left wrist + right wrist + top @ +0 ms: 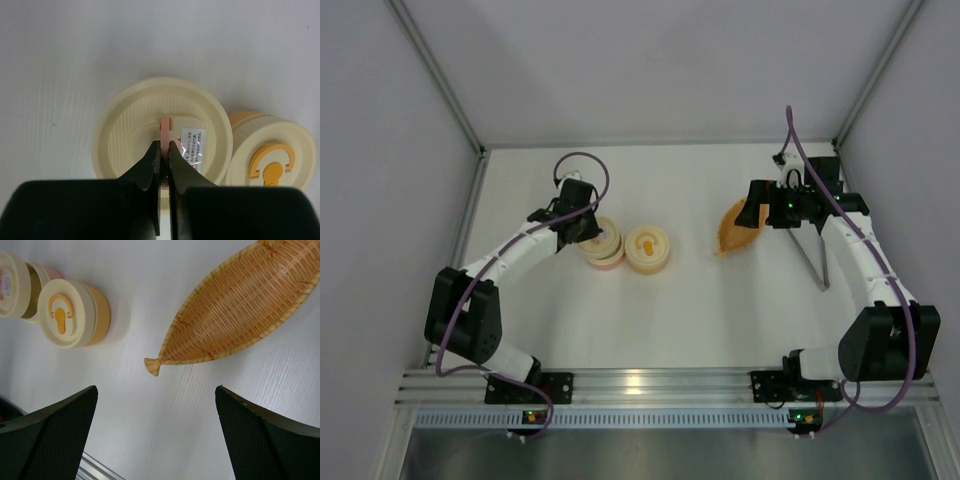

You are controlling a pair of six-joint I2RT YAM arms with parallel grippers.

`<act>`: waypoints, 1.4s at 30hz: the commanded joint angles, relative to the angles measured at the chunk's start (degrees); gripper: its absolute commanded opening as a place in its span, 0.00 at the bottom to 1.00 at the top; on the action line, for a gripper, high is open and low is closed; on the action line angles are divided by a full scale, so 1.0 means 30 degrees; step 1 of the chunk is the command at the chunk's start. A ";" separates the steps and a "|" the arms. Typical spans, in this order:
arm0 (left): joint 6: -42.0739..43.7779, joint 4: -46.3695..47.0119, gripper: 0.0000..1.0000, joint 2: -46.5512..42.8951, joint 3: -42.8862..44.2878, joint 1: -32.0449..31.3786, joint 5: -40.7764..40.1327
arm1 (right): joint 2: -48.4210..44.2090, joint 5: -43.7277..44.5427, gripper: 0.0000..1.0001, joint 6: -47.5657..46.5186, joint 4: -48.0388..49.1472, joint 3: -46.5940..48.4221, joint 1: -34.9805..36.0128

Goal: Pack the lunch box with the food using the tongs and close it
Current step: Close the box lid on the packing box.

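Two round containers stand side by side left of centre. The pink lunch box (605,256) carries a cream lid (131,117) with a pink tab (165,126) at its middle. My left gripper (164,146) is shut on that tab, and the lid sits slightly off the pink body (49,273). My right gripper (156,392) hangs open over bare table, near the tail of the woven leaf-shaped dish (240,305). The silver tongs (811,262) lie on the table under my right arm. The food is out of view; the dish looks bare inside.
An orange container (648,249) with a cream lid and orange latch stands right of the pink one, almost touching it. White walls with metal posts enclose the table on three sides. An aluminium rail runs along the near edge (650,385).
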 commanded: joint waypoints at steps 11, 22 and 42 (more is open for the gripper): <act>-0.1301 0.0454 0.00 0.1452 0.1525 -0.0930 -0.0463 | -0.0006 0.0050 0.99 0.0251 0.0892 -0.0191 -0.0126; -0.1478 0.0191 0.00 0.1484 0.1176 -0.1076 -0.0609 | 0.0053 -0.0038 0.99 0.0251 0.0893 -0.0132 -0.0155; -0.1420 0.0161 0.00 0.0603 0.0120 -0.1047 -0.0345 | 0.0082 -0.0243 0.99 0.0485 0.1127 -0.0279 -0.0126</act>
